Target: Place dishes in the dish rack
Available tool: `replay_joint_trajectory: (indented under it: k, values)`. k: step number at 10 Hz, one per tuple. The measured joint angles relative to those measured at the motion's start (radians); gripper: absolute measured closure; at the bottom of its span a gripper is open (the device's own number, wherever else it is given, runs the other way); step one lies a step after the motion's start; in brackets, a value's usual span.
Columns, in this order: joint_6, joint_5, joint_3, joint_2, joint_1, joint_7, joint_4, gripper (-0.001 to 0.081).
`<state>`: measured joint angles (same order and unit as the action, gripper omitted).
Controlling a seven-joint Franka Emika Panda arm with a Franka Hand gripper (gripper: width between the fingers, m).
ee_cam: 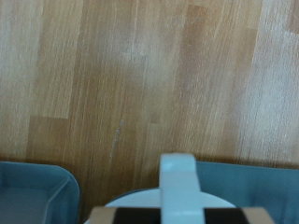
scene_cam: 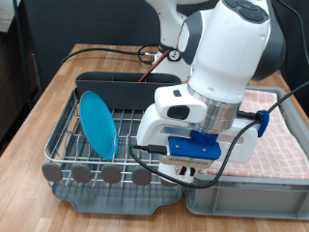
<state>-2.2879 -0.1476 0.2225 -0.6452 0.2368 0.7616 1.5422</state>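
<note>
The bright-blue plate [scene_cam: 98, 122] stands upright on its edge in the silver wire dish rack [scene_cam: 72, 135], at the exterior view's left. My gripper [scene_cam: 191, 170] hangs low over the rack's right end, next to the grey tub; its fingers are mostly hidden behind the hand. In the wrist view the gripper [ee_cam: 177, 217] sits at the frame's edge with the white mug [ee_cam: 177, 187] between its dark fingers; only the mug's handle and rim show. The mug is held above the wooden table. The wooden spoon is out of view.
The rack's dark grey caddy [scene_cam: 116, 89] lies along its far side. A grey tub [scene_cam: 246, 198] lined with a pink checked cloth [scene_cam: 280, 130] stands at the exterior view's right. Cables [scene_cam: 145, 58] run over the wooden table [scene_cam: 58, 87] behind.
</note>
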Motion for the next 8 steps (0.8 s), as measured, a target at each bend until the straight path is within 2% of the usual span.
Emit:
replay_joint_trajectory:
  k: [4, 8]
  values:
    - [0.032, -0.009, 0.011, -0.014, -0.001, -0.013, -0.018, 0.0734]
    - [0.034, 0.013, 0.003, -0.027, -0.025, -0.053, -0.035, 0.0734]
